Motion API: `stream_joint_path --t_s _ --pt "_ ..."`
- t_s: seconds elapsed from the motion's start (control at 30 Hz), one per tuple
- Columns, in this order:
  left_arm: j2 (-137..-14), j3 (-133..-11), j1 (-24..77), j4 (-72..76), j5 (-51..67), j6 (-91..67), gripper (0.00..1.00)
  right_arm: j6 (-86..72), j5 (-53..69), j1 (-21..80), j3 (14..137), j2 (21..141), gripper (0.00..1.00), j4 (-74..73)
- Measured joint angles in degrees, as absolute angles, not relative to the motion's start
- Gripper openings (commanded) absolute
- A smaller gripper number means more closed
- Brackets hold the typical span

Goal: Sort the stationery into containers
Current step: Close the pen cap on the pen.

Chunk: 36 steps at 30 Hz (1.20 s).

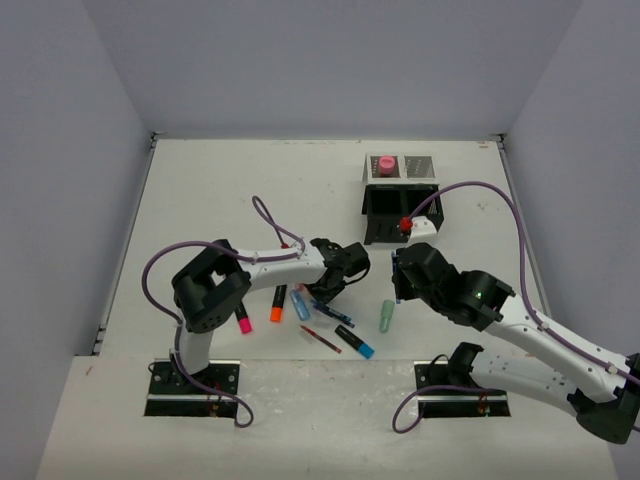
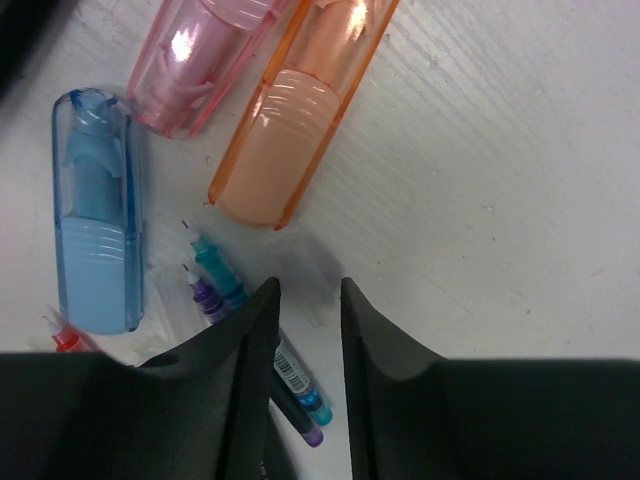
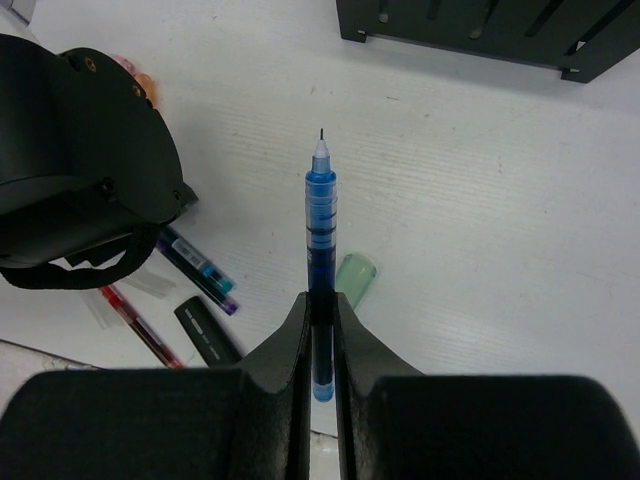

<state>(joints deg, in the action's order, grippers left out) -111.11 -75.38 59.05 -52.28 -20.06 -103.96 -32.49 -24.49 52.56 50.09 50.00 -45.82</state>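
Observation:
My right gripper (image 3: 321, 305) is shut on a thin blue pen (image 3: 321, 215), tip pointing away, held above the table in front of the black mesh organizer (image 1: 385, 215); it also shows in the top view (image 1: 399, 277). My left gripper (image 2: 308, 290) is partly open and empty, low over the table, with teal and purple pens (image 2: 222, 276) beside its left finger. A blue highlighter (image 2: 95, 245), a pink highlighter (image 2: 195, 60) and a peach highlighter (image 2: 295, 125) lie just ahead of it. A pink glue stick (image 1: 385, 163) stands in a back compartment.
A mint highlighter (image 1: 386, 316), a red pen (image 1: 320, 338), a black marker with a blue cap (image 1: 355, 342), an orange highlighter (image 1: 277, 305) and a pink highlighter (image 1: 243, 322) lie near the front. The red piece near the organizer's front is a cable connector on my right arm.

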Motion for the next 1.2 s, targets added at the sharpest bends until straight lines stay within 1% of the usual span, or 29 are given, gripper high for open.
stream_joint_path --t_s 0.17,0.23,0.3,0.33,0.53,0.73,0.83,0.9,0.97,1.07,1.2 --pt "-110.93 -74.92 58.97 -50.95 -19.94 -103.85 0.22 -32.47 -24.42 52.56 49.86 50.00 0.00 -45.77" --pt "-110.55 -74.24 58.83 -50.06 -19.86 -103.49 0.15 -32.47 -24.33 52.56 49.54 50.00 0.00 -45.79" --pt "-110.08 -73.47 58.59 -48.80 -19.50 -102.73 0.03 -32.47 -24.27 52.56 49.28 50.00 0.00 -45.83" --pt "-109.85 -73.13 58.42 -48.11 -19.20 -102.36 0.00 -32.47 -24.27 52.56 49.23 49.99 0.00 -45.82" --pt "-109.12 -72.17 57.72 -44.47 -18.84 -99.01 0.00 -32.51 -23.60 52.55 48.42 49.15 0.00 -44.71" --pt "-107.55 -72.14 57.65 -44.15 -22.14 -92.02 0.00 -32.56 -16.72 52.49 42.84 47.15 0.00 -38.52" --pt "-101.70 -71.66 57.65 -43.32 -24.59 -85.05 0.00 -33.02 -11.20 52.49 35.30 42.56 0.00 -28.89" --pt "-95.61 -71.10 57.65 -41.86 -25.77 -80.16 0.00 -33.66 -6.98 52.49 28.50 37.92 0.00 -21.26" --pt "-88.61 -70.38 57.65 -39.48 -26.88 -75.65 0.00 -34.62 -3.64 52.49 24.17 35.94 0.00 -15.10" --pt "-79.76 -69.76 57.65 -36.76 -28.35 -70.22 0.00 -36.13 0.24 52.50 22.15 38.15 0.00 -6.44" --pt "-73.38 -69.53 57.65 -34.53 -29.10 -63.67 0.00 -37.58 2.26 53.14 22.71 44.25 0.00 3.31"
